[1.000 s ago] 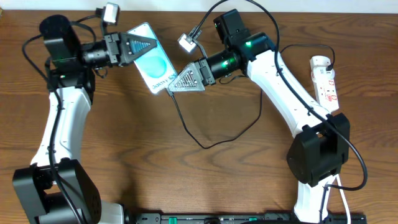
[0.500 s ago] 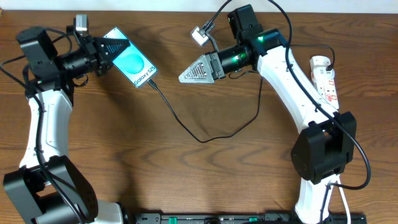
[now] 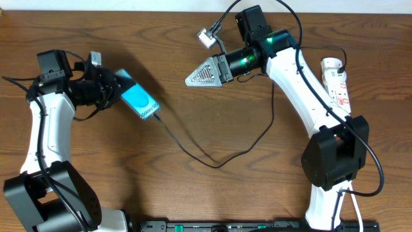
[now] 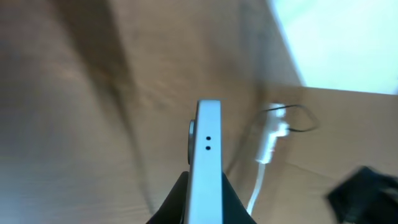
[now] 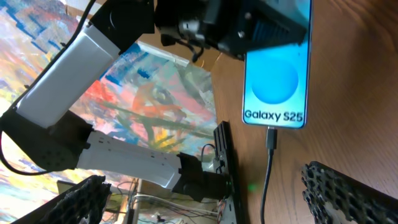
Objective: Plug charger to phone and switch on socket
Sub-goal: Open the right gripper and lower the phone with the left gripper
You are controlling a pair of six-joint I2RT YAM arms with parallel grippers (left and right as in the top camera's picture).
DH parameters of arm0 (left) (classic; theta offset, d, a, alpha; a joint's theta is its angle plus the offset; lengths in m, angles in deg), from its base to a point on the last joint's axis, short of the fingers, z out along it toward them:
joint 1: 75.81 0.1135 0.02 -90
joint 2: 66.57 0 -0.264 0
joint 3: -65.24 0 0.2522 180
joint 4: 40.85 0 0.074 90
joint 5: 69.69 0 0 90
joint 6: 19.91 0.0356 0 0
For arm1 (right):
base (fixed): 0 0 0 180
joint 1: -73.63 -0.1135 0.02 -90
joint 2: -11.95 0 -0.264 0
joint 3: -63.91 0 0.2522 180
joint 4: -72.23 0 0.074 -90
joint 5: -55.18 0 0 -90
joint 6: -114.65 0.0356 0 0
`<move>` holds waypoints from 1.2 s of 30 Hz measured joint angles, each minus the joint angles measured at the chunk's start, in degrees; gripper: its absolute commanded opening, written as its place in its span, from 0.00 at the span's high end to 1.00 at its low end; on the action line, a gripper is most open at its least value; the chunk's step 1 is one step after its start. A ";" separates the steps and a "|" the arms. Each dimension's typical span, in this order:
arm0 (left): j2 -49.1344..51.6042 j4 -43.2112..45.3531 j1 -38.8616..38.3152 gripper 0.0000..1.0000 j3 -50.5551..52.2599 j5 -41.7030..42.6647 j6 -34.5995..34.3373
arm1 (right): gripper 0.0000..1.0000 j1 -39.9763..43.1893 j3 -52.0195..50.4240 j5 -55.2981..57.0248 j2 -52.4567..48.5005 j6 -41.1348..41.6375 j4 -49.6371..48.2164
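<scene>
Seems plugged in already: seen from the right wrist, sits straight in the lower edge of the phone (image 5: pixel 277 81) with the tip of the charger (image 5: pixel 271 142). Pinched at its upper end by the left gripper (image 3: pixel 119 90), over the left part of the table (image 3: pixel 193 200); lifted, not resting. Spread wide and empty at the right gripper (image 3: pixel 190 79), well apart from the phone, near the top middle. Probably left to do: switch on the socket (image 3: pixel 337 80) at the far right. Calls for swinging the right arm there and pressing a red switch carefully.
</scene>
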 measured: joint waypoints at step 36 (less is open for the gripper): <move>0.07 10.01 -5.01 0.93 22.58 -14.80 4.81 | 0.01 -1.03 0.00 3.74 0.00 0.00 0.83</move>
